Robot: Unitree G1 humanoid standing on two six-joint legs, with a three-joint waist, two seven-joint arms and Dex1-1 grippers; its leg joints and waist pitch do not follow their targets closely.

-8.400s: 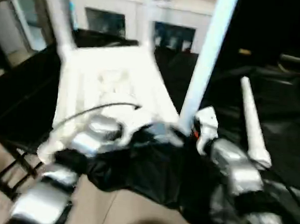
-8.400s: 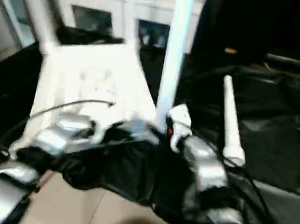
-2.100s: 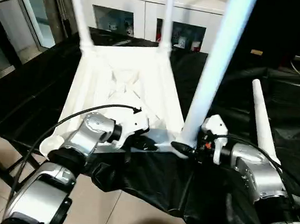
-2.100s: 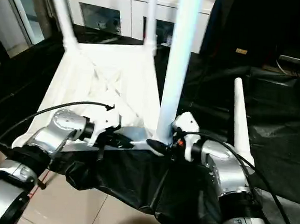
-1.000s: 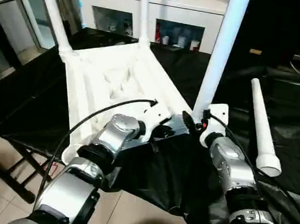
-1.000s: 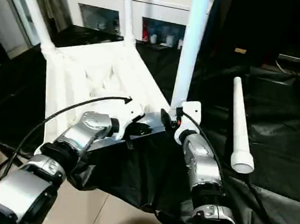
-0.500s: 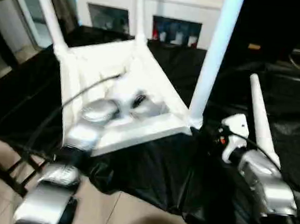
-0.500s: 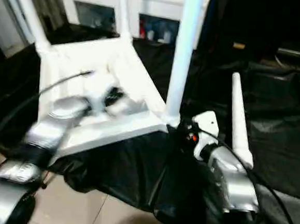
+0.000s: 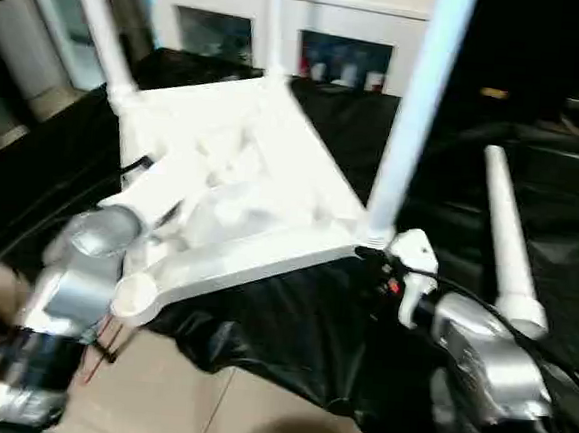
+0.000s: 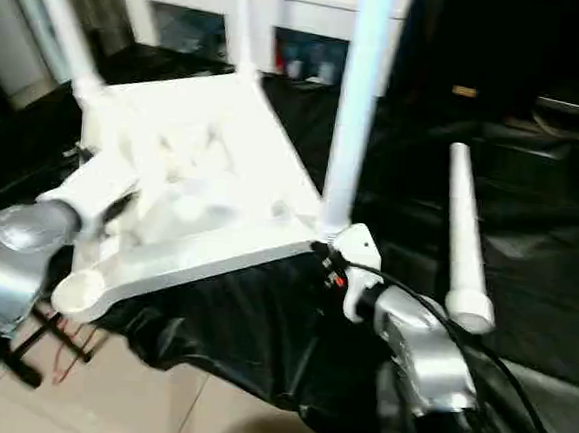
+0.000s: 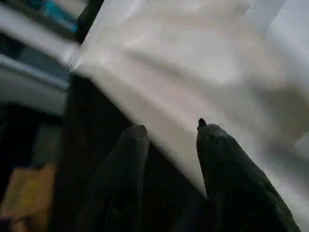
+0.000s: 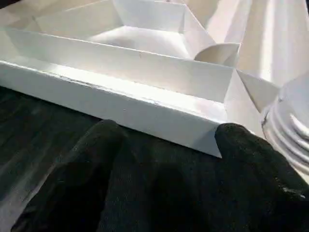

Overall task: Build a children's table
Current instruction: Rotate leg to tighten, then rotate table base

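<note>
The loose leg (image 9: 504,243) lies pointing away, beside the right pincer (image 12: 166,145), released like the left pincer (image 11: 166,145); the empty socket (image 9: 133,294) sits left

Tabletop (image 9: 242,188): white plastic, smooth, slightly glossy; ribbed underside. Loose leg (image 9: 508,244): same white plastic, smooth tube. Surface (image 9: 291,327) covered in black sheeting, wrinkled, faint sheen. Forearms (image 9: 484,357): silver, metallic-looking. Right gripper's fingers (image 12: 91,159) were matt black.
</note>
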